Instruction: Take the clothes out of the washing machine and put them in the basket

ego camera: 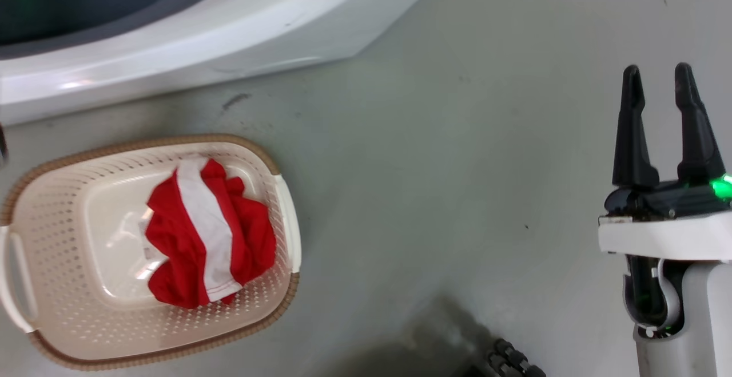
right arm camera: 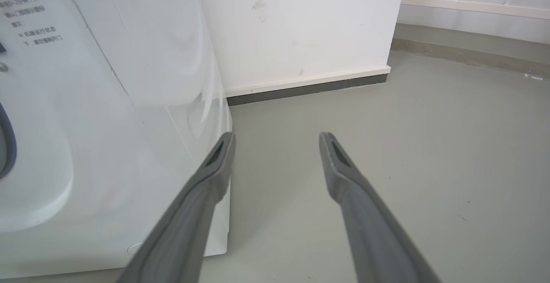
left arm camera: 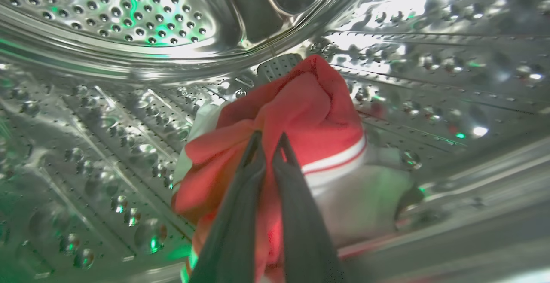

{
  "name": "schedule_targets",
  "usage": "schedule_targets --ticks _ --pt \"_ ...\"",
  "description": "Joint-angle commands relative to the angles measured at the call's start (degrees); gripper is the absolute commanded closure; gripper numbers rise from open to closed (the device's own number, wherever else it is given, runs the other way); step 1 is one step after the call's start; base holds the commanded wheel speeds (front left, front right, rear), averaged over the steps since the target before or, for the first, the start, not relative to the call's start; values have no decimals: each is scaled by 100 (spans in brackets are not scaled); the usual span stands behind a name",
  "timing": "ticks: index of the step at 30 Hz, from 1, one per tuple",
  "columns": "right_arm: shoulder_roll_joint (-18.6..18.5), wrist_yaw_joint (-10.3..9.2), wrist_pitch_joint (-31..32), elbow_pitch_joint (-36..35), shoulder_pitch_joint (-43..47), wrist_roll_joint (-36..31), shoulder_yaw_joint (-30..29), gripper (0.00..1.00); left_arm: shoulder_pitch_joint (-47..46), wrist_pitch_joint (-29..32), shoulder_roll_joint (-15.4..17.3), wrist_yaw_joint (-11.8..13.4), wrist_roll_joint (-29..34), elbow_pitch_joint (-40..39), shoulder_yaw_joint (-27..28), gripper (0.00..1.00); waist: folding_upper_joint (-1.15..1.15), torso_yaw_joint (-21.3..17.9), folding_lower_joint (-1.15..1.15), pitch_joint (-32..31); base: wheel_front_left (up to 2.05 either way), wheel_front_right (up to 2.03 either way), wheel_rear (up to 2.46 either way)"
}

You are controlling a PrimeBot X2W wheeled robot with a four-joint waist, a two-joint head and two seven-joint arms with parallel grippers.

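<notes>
The left gripper (left arm camera: 268, 140) is seen inside the washing machine's drum (left arm camera: 129, 16), fingers (left arm camera: 240, 197) pretty much pinched together on a red-and-white garment (left arm camera: 313, 102), with its lower part hidden behind them. The right gripper (ego camera: 657, 71) is held empty over the floor (ego camera: 457, 165), fingers well apart. Another striped garment (ego camera: 209, 234) is lying in the basket (ego camera: 143, 141).

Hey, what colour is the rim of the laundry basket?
Brown, with a woven look; the basket rim shows best in the head view.

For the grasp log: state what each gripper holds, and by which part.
Left gripper pinches a red fold of the garment inside the drum. Right gripper is open, holding nothing.
</notes>
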Motion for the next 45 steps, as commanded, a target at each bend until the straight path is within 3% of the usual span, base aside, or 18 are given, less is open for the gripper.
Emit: schedule_targets --ticks 1,10,18,34,45 --pt "5 -4 -12 19 97 -53 -4 0 195 -106 -35 28 -14 40 16 100 0 229 0 -319 0 0 0" --pt "2 -4 -12 88 370 -349 -15 0 1290 -1312 -502 5 -554 46 315 100 0 631 0 -1090 0 0 0" --pt "2 -4 -11 185 609 -473 -62 0 2398 -1626 -834 103 -778 -472 444 100 0 822 0 -1682 0 0 0" --pt "3 -4 -11 294 1160 -642 -23 0 5052 -1640 -1019 461 -709 -3649 796 100 0 1109 0 -2831 0 0 0" --pt "3 -4 -11 311 1489 -698 4 0 5823 -1371 -822 698 -737 -5612 836 100 0 1341 0 -3345 0 0 0"
